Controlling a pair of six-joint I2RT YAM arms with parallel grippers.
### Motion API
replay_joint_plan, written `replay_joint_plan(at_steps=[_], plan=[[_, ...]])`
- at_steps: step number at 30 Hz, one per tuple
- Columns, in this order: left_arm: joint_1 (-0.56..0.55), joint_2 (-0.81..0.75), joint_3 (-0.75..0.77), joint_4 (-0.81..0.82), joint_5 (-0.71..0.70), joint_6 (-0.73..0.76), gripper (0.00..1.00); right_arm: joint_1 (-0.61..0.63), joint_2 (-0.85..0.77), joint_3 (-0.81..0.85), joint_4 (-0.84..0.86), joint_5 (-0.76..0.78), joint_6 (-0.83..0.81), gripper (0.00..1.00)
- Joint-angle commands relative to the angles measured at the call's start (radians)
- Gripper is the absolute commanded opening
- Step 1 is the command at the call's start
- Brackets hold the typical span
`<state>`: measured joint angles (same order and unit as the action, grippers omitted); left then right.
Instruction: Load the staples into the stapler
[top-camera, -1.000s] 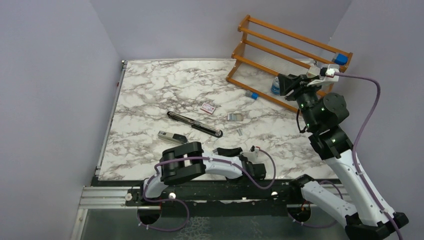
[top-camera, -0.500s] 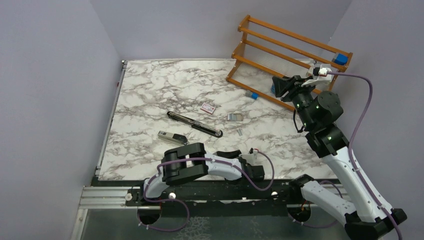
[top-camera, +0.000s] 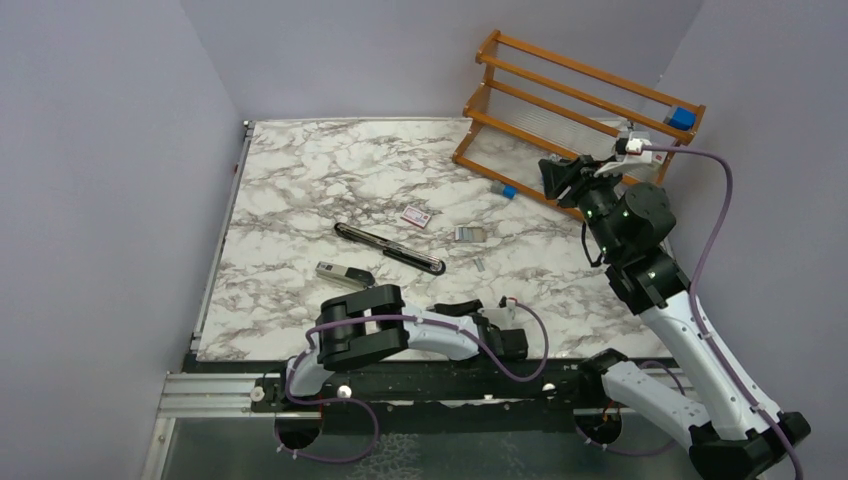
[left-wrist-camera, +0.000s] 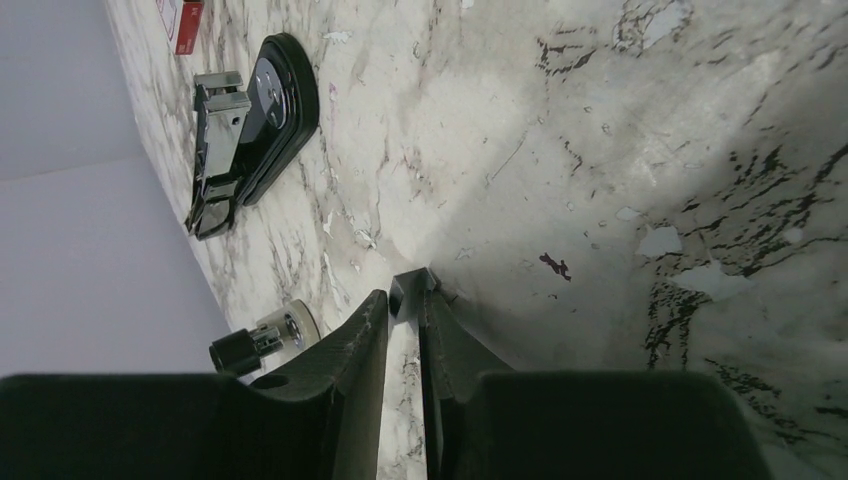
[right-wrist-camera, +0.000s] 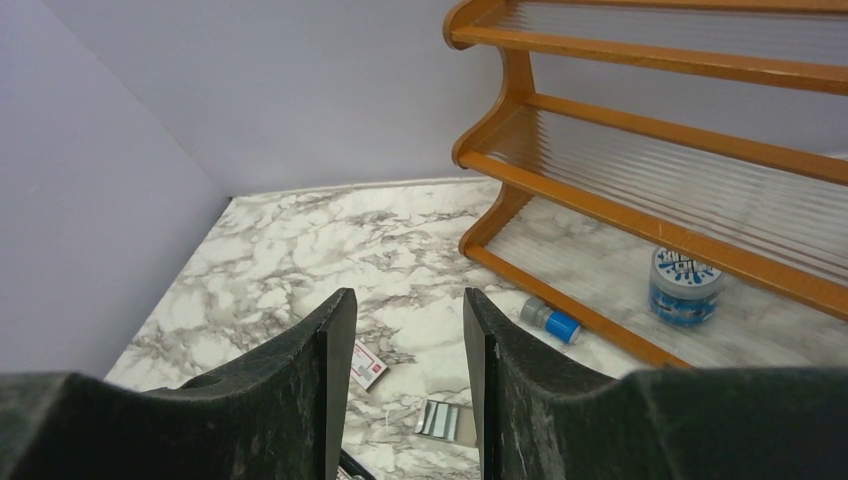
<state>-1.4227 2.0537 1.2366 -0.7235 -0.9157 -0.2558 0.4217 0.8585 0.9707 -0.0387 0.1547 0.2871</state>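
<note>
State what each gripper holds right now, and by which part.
Nothing is held. The left gripper sits low over bare marble, its jaws opening around a small grey metal piece. The right gripper hangs open in the air, empty.

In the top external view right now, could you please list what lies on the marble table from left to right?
small dark silver-and-black part → stapler → staples box → loose staple strips → small blue object → wooden rack

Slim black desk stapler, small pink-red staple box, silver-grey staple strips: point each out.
slim black desk stapler (top-camera: 390, 249), top external view, middle of its opened length
small pink-red staple box (top-camera: 416, 216), top external view, white label
silver-grey staple strips (right-wrist-camera: 438, 418), right wrist view, centre of stack
</note>
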Motion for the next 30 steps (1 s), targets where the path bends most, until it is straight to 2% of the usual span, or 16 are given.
replay_joint_plan(at_steps=[1, 17, 25, 30], plan=[[-0.008, -0.017, -0.013, 0.047, 0.094, 0.002, 0.23, -0.001, -0.003, -0.010, 0.034, -0.020, -0.004, 0.47], [-0.005, -0.057, 0.015, 0.050, 0.120, 0.001, 0.28, -0.001, 0.018, -0.012, 0.043, -0.037, -0.007, 0.47], [0.091, -0.269, 0.077, 0.097, 0.210, 0.032, 0.31, -0.001, 0.023, -0.020, 0.046, -0.037, -0.002, 0.47], [0.264, -0.490, -0.008, 0.212, 0.427, 0.019, 0.31, -0.001, 0.040, -0.003, -0.011, -0.045, -0.004, 0.47]])
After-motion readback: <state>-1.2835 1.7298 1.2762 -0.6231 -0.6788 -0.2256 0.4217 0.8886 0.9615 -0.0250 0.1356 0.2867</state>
